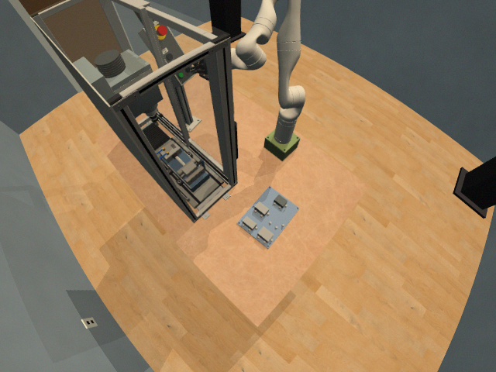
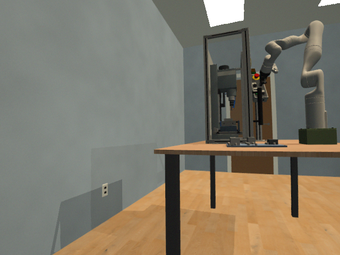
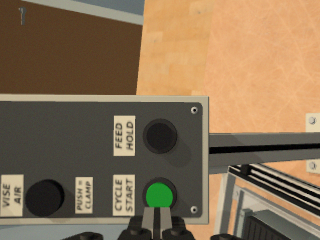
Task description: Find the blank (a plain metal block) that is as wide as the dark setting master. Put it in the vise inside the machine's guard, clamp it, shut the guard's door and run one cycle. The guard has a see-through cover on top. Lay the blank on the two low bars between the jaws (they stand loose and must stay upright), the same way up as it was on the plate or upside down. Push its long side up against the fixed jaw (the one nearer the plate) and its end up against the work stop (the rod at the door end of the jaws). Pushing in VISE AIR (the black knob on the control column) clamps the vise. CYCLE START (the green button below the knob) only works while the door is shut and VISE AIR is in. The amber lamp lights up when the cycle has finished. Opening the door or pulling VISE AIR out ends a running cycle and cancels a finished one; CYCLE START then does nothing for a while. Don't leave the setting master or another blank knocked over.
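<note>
My gripper [image 1: 193,69] [image 2: 262,84] [image 3: 156,211] is shut and empty, at the control column. In the wrist view its fingertips overlap the lower edge of green CYCLE START [image 3: 159,195] [image 1: 180,74]; contact cannot be told. The black VISE AIR knob [image 3: 45,197] is to the left; its depth is unclear. The vise [image 1: 187,169] [image 2: 228,128] holds a grey block shape at its jaws; its seating is too small to tell. The dark setting master [image 1: 280,201] [image 2: 272,142] and three grey blanks [image 1: 261,208] [image 1: 249,223] [image 1: 265,234] sit on the blue plate [image 1: 286,217]. I cannot tell whether the door is shut.
The guard's frame [image 1: 224,108] [image 2: 246,82] stands beside the arm, with a black upright handle [image 2: 260,107] [image 1: 236,139] on that side. The FEED HOLD button [image 3: 160,136] is beside CYCLE START. A red stop button [image 1: 161,30] [image 2: 256,75] is higher on the column.
</note>
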Available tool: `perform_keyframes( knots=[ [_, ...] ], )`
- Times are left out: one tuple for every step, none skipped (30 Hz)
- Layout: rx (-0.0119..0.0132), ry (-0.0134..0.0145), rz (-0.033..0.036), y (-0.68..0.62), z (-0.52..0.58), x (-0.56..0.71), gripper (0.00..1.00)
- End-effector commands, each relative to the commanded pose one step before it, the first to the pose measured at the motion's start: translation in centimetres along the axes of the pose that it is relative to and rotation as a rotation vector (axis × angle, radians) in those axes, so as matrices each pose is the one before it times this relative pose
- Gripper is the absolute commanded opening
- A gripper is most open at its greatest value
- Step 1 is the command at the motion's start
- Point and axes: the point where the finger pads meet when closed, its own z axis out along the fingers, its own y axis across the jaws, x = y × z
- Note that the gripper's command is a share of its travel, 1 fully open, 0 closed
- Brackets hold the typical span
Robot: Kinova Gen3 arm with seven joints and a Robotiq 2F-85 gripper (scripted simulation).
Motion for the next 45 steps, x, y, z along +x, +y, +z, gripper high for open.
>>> perform_keyframes(
  knots=[
    [0.00369,-0.00841,-0.00918,0.082,-0.026,-0.295,0.1],
    [0.0,0.0,0.0,0.0,0.0,0.0,0.1],
    [0.0,0.0,0.0,0.0,0.0,0.0,0.1],
    [0.0,0.0,0.0,0.0,0.0,0.0,0.1],
    [-0.00228,0.00518,0.00694,-0.071,0.399,0.135,0.1],
    [0.0006,-0.00129,-0.00175,0.032,0.401,-0.07,0.1],
    [0.0006,-0.00129,-0.00175,0.032,0.401,-0.069,0.1],
    [0.0006,-0.00129,-0.00175,0.032,0.401,-0.069,0.1],
    [0.0006,-0.00129,-0.00175,0.032,0.401,-0.069,0.1],
    [0.0,0.0,0.0,0.0,0.0,0.0,0.1],
    [0.0,0.0,0.0,0.0,0.0,0.0,0.1],
    [0.0,0.0,0.0,0.0,0.0,0.0,0.1],
    [0.0,0.0,0.0,0.0,0.0,0.0,0.1],
    [0.0,0.0,0.0,0.0,0.0,0.0,0.1],
    [0.0,0.0,0.0,0.0,0.0,0.0,0.1],
    [0.0,0.0,0.0,0.0,0.0,0.0,0.1],
    [0.0,0.0,0.0,0.0,0.0,0.0,0.1],
    [0.0,0.0,0.0,0.0,0.0,0.0,0.1],
    [0.0,0.0,0.0,0.0,0.0,0.0,0.1],
    [0.0,0.0,0.0,0.0,0.0,0.0,0.1],
    [0.0,0.0,0.0,0.0,0.0,0.0,0.1],
    [-0.00224,0.00521,0.00183,-0.079,0.012,0.148,0.1],
    [0.00058,-0.0013,-0.00047,0.033,-0.005,-0.063,0.1],
    [0.00058,-0.0013,-0.00047,0.033,-0.005,-0.063,0.1],
    [0.00058,-0.0013,-0.00047,0.033,-0.005,-0.063,0.1],
    [0.00058,-0.0013,-0.00047,0.033,-0.005,-0.063,0.1],
    [0.0,0.0,0.0,0.0,0.0,0.0,0.1],
    [0.0,0.0,0.0,0.0,0.0,0.0,0.1],
    [0.0,0.0,0.0,0.0,0.0,0.0,0.1],
    [0.0,0.0,0.0,0.0,0.0,0.0,0.1],
    [0.0,0.0,0.0,0.0,0.0,0.0,0.1],
    [0.0,0.0,0.0,0.0,0.0,0.0,0.1],
    [0.0,0.0,0.0,0.0,0.0,0.0,0.1],
    [0.0,0.0,0.0,0.0,0.0,0.0,0.1],
    [0.0,0.0,0.0,0.0,0.0,0.0,0.1],
    [0.0,0.0,0.0,0.0,0.0,0.0,0.1],
    [0.0,0.0,0.0,0.0,0.0,0.0,0.1],
    [0.0,0.0,0.0,0.0,0.0,0.0,0.1],
    [-0.00332,0.00315,0.00168,-0.063,0.179,0.125,0.1],
    [0.00083,-0.00079,-0.00042,0.001,0.16,-0.005,0.1],
    [0.00083,-0.00079,-0.00042,0.001,0.16,-0.005,0.1],
    [0.00083,-0.00079,-0.00042,0.002,0.16,-0.005,0.1],
    [0.00083,-0.00079,-0.00042,0.002,0.16,-0.005,0.1],
    [0.0,0.0,0.0,0.0,0.0,0.0,0.1],
    [0.0,0.0,0.0,0.0,0.0,0.0,0.1]
  ],
)
